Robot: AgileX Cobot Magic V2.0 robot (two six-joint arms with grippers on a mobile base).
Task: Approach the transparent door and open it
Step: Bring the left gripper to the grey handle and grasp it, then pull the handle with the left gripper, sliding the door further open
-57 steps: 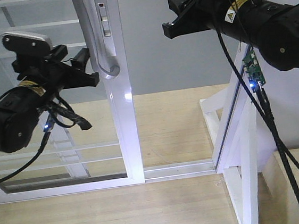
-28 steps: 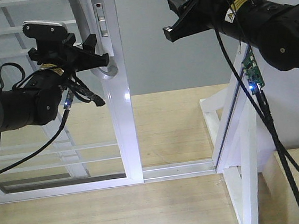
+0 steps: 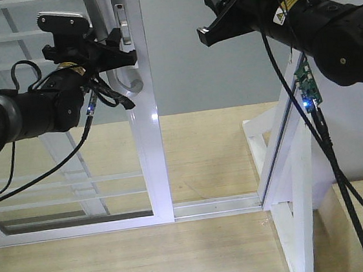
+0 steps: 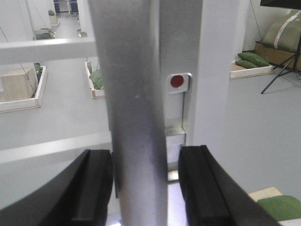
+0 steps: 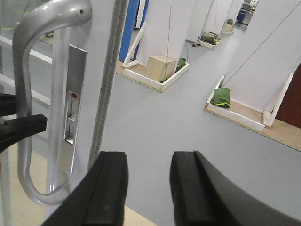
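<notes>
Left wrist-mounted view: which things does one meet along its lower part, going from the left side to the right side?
Black finger → silver pull handle → second black finger → green cushion.

No legible text, brand or number for you in any view. Closest you get:
- yellow warning sticker (image 3: 280, 16) on the right arm (image 3: 340, 35): black triangle symbol, print beside it too small to read
- second yellow sticker (image 3: 66, 73) on the left arm (image 3: 30, 116): unreadable
- lock plate (image 4: 183, 108) on the transparent door (image 3: 149, 146): red dot (image 4: 177, 81) in a small window, no lettering; the right wrist view shows the same dot.
</notes>
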